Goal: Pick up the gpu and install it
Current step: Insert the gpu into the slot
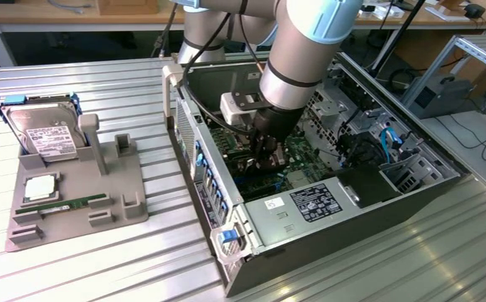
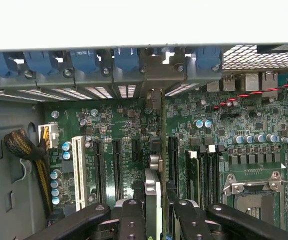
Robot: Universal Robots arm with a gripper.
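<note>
Hand (image 2: 156,212) clamps gpu (image 2: 152,187) edge-on, over motherboard (image 2: 119,130).

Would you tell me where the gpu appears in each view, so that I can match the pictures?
Exterior view: the gpu is the dark card under the gripper, inside the case.
Wrist view: the gpu stands edge-on, clamped in the gripper, over the motherboard.
Shared landmark: the blue latches along the case wall.

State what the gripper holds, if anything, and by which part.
The gripper holds the gpu, pinched across its flat faces at the edge facing away from the motherboard.
</note>
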